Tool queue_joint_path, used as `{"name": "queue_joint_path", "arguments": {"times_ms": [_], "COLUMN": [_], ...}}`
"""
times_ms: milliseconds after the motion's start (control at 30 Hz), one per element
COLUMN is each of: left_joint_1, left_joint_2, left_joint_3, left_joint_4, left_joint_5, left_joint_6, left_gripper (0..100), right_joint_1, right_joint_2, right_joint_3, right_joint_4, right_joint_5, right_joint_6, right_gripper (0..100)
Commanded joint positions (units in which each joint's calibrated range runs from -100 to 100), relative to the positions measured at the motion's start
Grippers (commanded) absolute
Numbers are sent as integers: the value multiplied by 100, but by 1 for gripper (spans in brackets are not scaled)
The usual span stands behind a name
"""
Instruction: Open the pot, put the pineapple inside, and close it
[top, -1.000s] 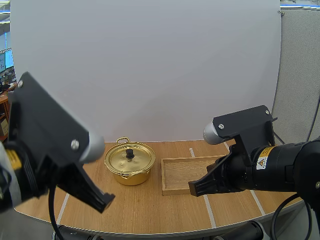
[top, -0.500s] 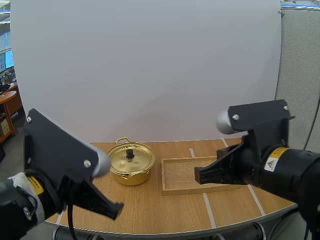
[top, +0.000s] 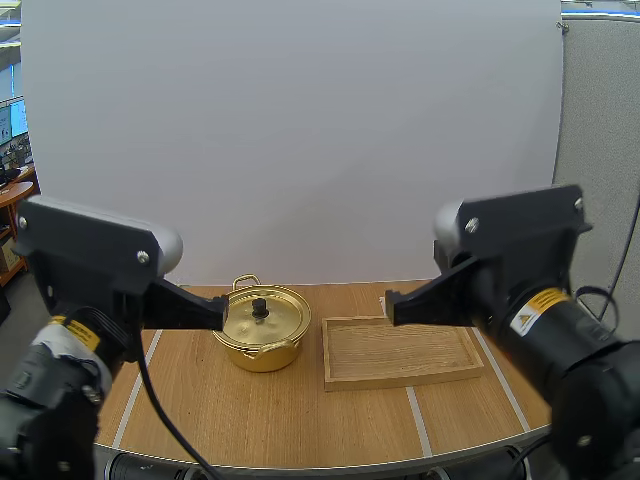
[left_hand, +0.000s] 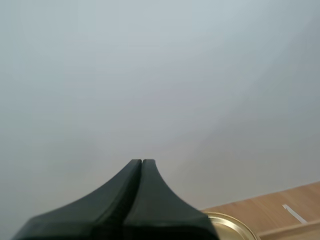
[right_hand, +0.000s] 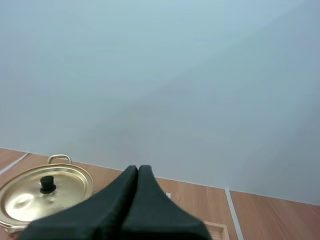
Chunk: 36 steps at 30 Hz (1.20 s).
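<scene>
A white board (top: 300, 140) stands behind a wooden table (top: 280, 425) marked with pale tape lines (top: 418, 420). The wooden tray (top: 400, 352) lies right of centre, its long side running left to right. Just left of it, not touching, sits the gold pot (top: 262, 355). It is upright, its lid (top: 275, 320) on and the black knob (top: 260, 307) pointing up. Its two loop handles (top: 246, 281) line up far to near. My left gripper (top: 214, 312) is held high, well short of the pot, fingers pressed together on nothing. My right gripper (top: 392, 306) is held high, well short of the tray's far edge, likewise closed and empty.
</scene>
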Motion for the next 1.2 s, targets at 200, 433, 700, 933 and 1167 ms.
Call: {"name": "queue_joint_path", "arguments": {"times_ms": [200, 433, 700, 933, 1167], "left_joint_1": [12, 12, 22, 22, 22], "left_joint_2": [-22, -22, -22, -22, -22], "left_joint_3": [1465, 2224, 2224, 2224, 2224], "left_joint_4": [57, 57, 45, 45, 45], "left_joint_5": [-2007, -2195, -969, 334, 324], "left_joint_6": [-60, -222, -590, -662, -764], "left_gripper": [0, 0, 0, 0, 0], "right_joint_1": [-18, -18, -18, -18, -18], "right_joint_2": [-41, -41, -41, -41, -41], "right_joint_3": [1649, 2341, 2341, 2341, 2341], "right_joint_4": [-54, 6, 6, 32, 45], "right_joint_5": [-2657, -3349, -2060, -690, -699], "right_joint_6": [-127, -127, -127, -24, -15], "right_gripper": [0, 0, 0, 0, 0]}}
